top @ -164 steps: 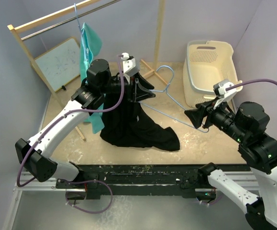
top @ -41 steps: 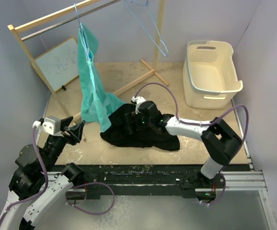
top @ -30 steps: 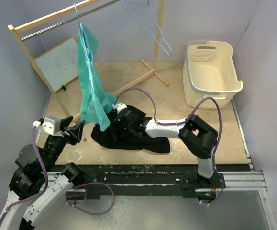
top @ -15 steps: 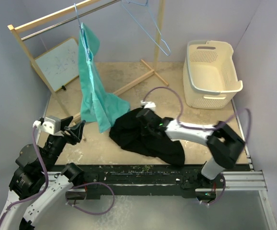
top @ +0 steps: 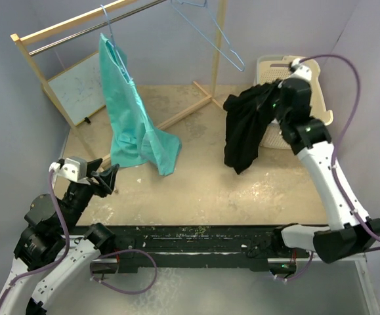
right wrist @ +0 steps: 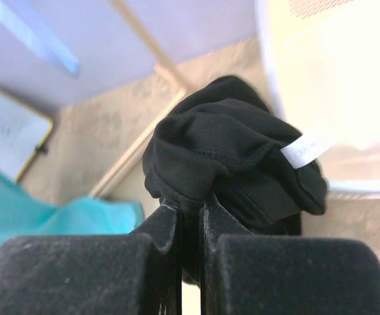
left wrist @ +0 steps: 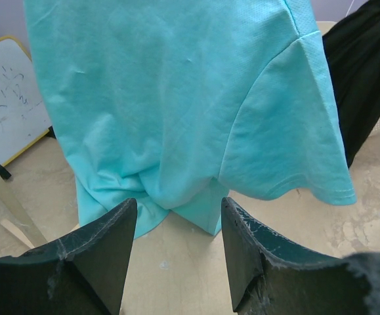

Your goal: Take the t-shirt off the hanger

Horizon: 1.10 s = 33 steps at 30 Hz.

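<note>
Since my left gripper (top: 104,178) hovers at the near edge, fingers spread and empty, the teal t-shirt (top: 127,111) lies ahead and above it, hanging lengthwise from its hanger (top: 109,36). I judge this arm the nearer. Farther right, my right gripper (top: 280,98) is clamped on the black t-shirt (top: 242,128), aloft beside the basket (top: 308,69).

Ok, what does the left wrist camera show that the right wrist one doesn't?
Left wrist only: the open left fingers, holding nothing. Right wrist only: the right fingers pinching the black shirt, its white tag and the basket. Both: the black shirt, teal shirt and whiteboard.
</note>
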### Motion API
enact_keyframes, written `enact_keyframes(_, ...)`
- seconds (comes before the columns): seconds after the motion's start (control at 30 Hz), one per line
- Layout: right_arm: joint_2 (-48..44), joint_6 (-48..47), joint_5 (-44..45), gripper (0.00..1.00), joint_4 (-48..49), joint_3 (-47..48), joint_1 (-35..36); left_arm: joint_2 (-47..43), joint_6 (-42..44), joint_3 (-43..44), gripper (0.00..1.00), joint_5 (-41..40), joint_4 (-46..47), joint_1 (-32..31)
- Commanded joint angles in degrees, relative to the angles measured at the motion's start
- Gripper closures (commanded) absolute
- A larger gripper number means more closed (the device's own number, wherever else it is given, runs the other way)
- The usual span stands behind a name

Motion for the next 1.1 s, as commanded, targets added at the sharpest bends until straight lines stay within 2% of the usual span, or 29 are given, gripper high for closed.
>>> enact_keyframes(0.0,4.92,-3.05,-6.61,1.0,-1.91,12.52,-10.13,-0.54,-1.05,0.01,0.42,-0.04,2.61,0.13)
enact_keyframes(0.07,8.71,-3.37,-7.78,1.0,-2.44,20.25,-13.56,-0.77,-1.05,-0.05,0.42,-0.09,2.7,0.13)
enact_keyframes(0.4,35.6,1.5,-16.34,1.0,-10.07,72.0,-24.73,-1.86,-0.93,-0.4,0.42,-0.51,3.05,0.13)
enact_keyframes(0.47,38.28,2.56,-15.63,1.0,-9.54,77.94,-26.78,-2.06,-0.99,-0.29,0.42,-0.57,2.96,0.15)
enact_keyframes(0.67,29.18,8.39,-11.57,1.0,6.72,63.19,-34.61,-2.1,-1.03,-0.48,0.43,-0.97,3.07,0.15)
enact_keyframes(0.83,31.71,8.29,-10.07,1.0,5.52,72.47,-36.82,-1.71,-0.97,-0.53,0.43,-0.88,3.14,0.15)
enact_keyframes(1.07,30.12,7.56,-11.78,1.0,5.17,68.75,-37.67,-1.48,-1.06,-0.42,0.43,-0.76,3.14,0.13)
